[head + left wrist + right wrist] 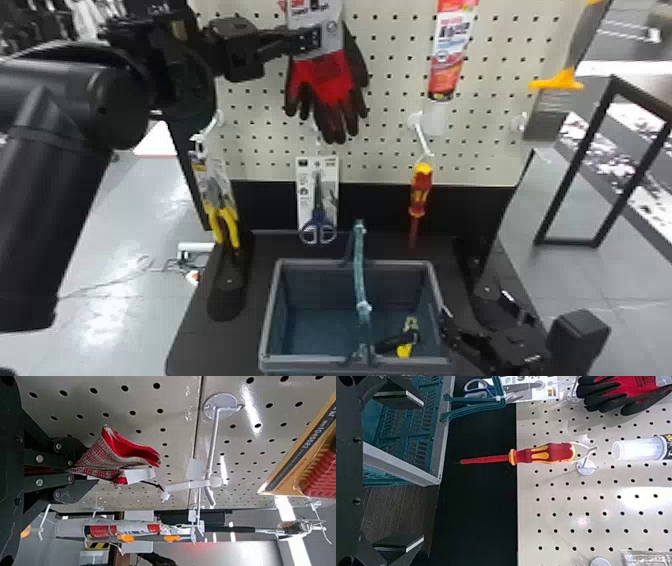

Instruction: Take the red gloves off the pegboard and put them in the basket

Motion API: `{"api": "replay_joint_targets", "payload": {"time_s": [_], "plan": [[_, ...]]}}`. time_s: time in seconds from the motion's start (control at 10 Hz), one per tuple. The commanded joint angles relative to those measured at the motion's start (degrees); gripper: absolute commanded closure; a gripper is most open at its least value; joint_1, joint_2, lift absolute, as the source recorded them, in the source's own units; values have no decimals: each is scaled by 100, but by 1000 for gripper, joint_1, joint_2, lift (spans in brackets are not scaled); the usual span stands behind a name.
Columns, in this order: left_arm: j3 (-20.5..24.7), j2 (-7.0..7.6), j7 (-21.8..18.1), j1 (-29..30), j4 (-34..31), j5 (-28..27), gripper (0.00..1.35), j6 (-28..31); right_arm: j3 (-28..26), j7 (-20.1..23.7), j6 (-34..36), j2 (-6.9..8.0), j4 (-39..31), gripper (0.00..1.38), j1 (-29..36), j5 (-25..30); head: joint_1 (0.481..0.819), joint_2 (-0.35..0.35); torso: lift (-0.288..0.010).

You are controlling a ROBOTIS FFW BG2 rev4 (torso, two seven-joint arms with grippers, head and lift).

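In the head view my left gripper (pixel 311 40) is at the upper part of the red gloves (pixel 325 75), which hang fingers-down in front of the pegboard (pixel 390 75). The left wrist view has this gripper (pixel 82 469) shut on the gloves' grey and red cuff (pixel 107 457); a thin string runs from the cuff to a white loop (pixel 188 486) at the metal hook (pixel 212 451). My right gripper (pixel 476 305) is low beside the right side of the basket (pixel 271 310). In the right wrist view that gripper (pixel 423 471) stands open, nothing between its fingertips.
Pliers (pixel 220 210), packaged scissors (pixel 318 205) and a red-yellow screwdriver (pixel 420 192) hang low on the board. A red-white tube (pixel 450 55) and a yellow-handled scraper (pixel 555 95) hang to the right. The basket's raised handle (pixel 359 270) stands upright; a yellow-black item (pixel 407 340) lies inside.
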Motion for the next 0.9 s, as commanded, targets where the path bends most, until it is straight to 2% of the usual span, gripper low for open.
{"api": "replay_joint_targets", "payload": {"time_s": [0.0, 0.4, 0.6, 0.8], "plan": [[15, 26, 9, 11, -99, -59, 1133, 19, 0, -6, 0, 0, 0, 117, 5, -8, 549, 0, -100], [147, 35, 97, 178, -679, -200, 1133, 239, 0, -6, 18, 0, 9, 117, 14, -25, 549, 0, -100], [261, 17, 185, 415, -1075, -59, 1133, 388, 0, -6, 44, 0, 9, 117, 14, -34, 549, 0, -100], [586, -36, 448, 846, -1734, -85, 1133, 652, 0, -6, 70, 0, 18, 117, 14, -61, 549, 0, -100]]}}
